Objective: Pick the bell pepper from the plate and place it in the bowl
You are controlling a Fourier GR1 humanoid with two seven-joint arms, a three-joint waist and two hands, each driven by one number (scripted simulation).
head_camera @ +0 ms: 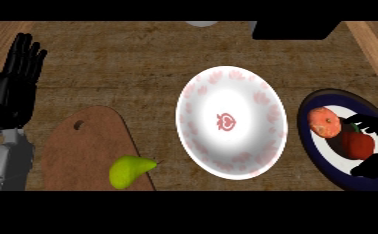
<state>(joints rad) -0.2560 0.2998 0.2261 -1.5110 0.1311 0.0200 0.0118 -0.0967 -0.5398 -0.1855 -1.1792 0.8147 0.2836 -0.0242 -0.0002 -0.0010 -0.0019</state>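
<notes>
Bell pepper (357,144) sits on the dark plate (313,145) beside a peach (323,121), w/ right hand (367,123) curling round it but not visibly clamped, so lift straight, then cross to the bowl (231,122); left hand (21,73) rests open.

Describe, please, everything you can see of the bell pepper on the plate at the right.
The bell pepper is red and rounded, with a short dark green stem at its upper side. It lies on the dark-rimmed plate beside an orange-red fruit, close to or touching it. The black right hand reaches over it; its fingers curl around the pepper's top and lower edge, hiding part of it.
</notes>
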